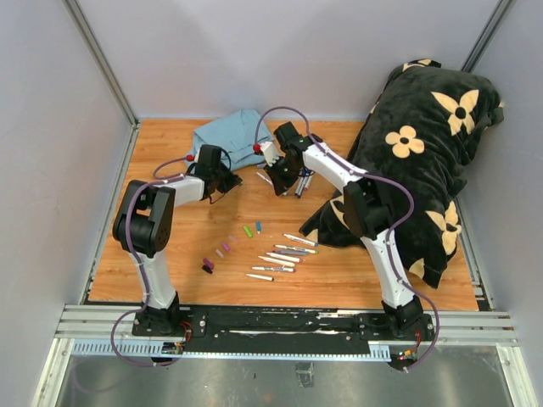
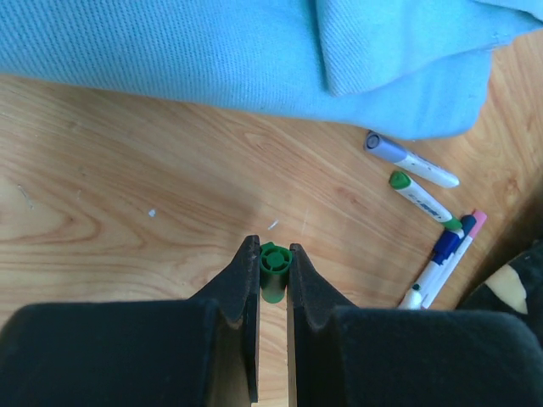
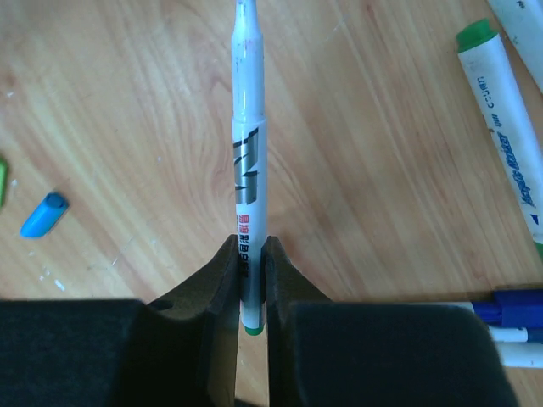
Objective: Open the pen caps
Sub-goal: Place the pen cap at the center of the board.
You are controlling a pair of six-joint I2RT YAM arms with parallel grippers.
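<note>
The left hand (image 2: 273,252) pinches a small green plastic cap (image 2: 274,266). The right hand (image 3: 252,248) clamps a slim white marker barrel (image 3: 247,144), uncapped, over the wooden bench (image 2: 127,212). I'd set each down low, so neither rolls.

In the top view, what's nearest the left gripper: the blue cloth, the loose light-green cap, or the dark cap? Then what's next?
1. blue cloth, right beside the left gripper, at the back
2. light-green cap, mid-table
3. dark cap, nearest the bases
</note>
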